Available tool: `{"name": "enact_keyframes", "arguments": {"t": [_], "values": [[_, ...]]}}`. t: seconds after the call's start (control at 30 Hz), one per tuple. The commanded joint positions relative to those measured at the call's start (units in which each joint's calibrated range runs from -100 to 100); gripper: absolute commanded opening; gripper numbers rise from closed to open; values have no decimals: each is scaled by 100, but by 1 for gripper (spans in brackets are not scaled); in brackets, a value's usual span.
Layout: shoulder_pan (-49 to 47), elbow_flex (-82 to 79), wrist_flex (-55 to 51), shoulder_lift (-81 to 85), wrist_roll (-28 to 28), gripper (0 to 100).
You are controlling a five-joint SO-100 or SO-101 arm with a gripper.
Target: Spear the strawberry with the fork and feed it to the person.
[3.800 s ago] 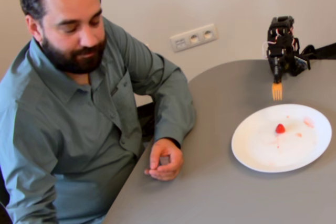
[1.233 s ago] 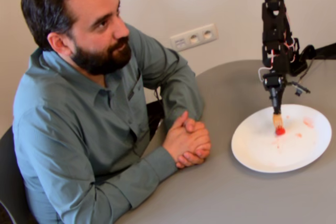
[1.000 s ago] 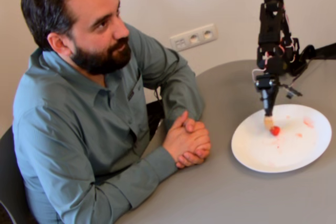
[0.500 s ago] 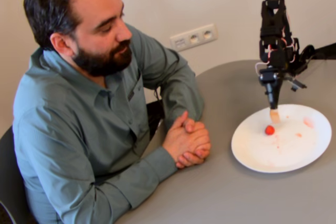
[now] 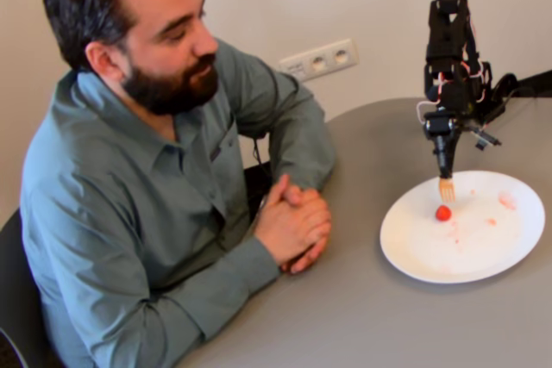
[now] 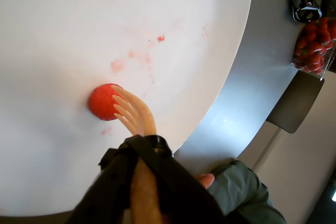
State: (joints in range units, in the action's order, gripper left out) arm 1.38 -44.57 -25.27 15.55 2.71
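The strawberry [image 5: 442, 213] lies loose on the left part of the white plate [image 5: 483, 260]. The fork [image 5: 446, 189] hangs prongs down just above and behind it, on a dark shaft under the black arm. In the wrist view the prongs of the fork [image 6: 134, 114] overlap the right side of the strawberry [image 6: 103, 102]; I cannot tell if they touch it. My gripper [image 6: 139, 148] is shut on the fork's handle. The person [image 5: 147, 170] sits at the left with hands clasped on the table, looking toward the plate.
Pink juice smears mark the plate [image 6: 52, 35]. A clear tub of strawberries [image 6: 315, 45] stands beyond the plate's edge in the wrist view. A wall socket [image 5: 319, 61] sits behind the grey round table [image 5: 362, 299]. The person's sleeve [image 6: 236, 187] shows below the table edge.
The fork pressed on the strawberry, which slid a little to the left, then the fork lifted clear. The person drew his clasped hands to the left and turned his head toward the plate.
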Motion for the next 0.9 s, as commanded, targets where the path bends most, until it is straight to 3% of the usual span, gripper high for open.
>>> {"name": "enact_keyframes", "arguments": {"t": [0.0,0.87], "values": [[63,191,73,245,-30,1],[197,-296,717,160,-109,1]]}}
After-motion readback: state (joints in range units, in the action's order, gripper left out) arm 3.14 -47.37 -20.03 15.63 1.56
